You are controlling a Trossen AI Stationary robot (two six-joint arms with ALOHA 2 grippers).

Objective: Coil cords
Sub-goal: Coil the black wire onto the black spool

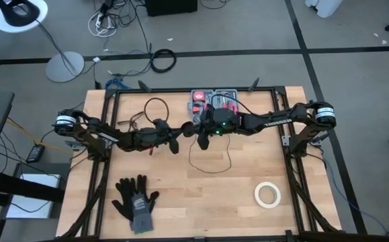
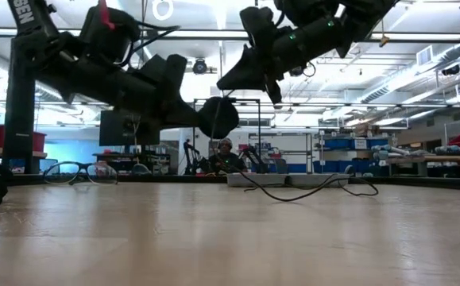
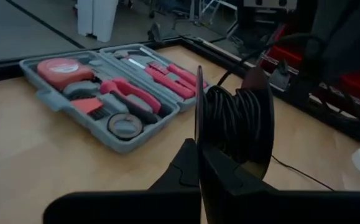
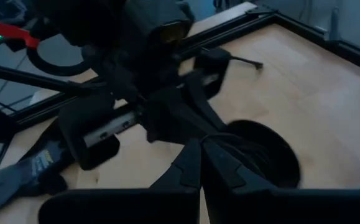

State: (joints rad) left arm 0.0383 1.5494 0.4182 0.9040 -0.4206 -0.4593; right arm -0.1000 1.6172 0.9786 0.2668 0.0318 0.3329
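Observation:
The cord is a thin black wire, partly wound on a small round black reel [image 3: 235, 124]. My left gripper [image 3: 198, 148] holds the reel above the table's middle [image 1: 175, 142]. The wire's loose part [image 1: 211, 161] lies in a slack loop on the wood, and the loop [image 1: 155, 106] farther back left is my left arm's own cable. My right gripper [image 1: 203, 138] hangs shut just right of the reel, higher up [image 2: 233, 79]. A thin strand [image 2: 216, 123] runs down from it past the reel. My left gripper pinches the rim of the reel's near flange [image 3: 198, 127] between its two fingers, which come nearly level from the table's left. The reel stands on edge, lifted clear of the table. My right gripper is shut on the thin wire [image 2: 223, 99], which hangs below its fingertips. The fingers slant down from the table's right. The pinch itself is too dark to make out in the right wrist view.
An open grey tool case [image 1: 211, 101] with red-handled tools lies at the far edge, just behind both grippers. A pair of black gloves [image 1: 135, 198] lies near left. A white tape roll [image 1: 267, 193] lies near right. Bare wood lies between them.

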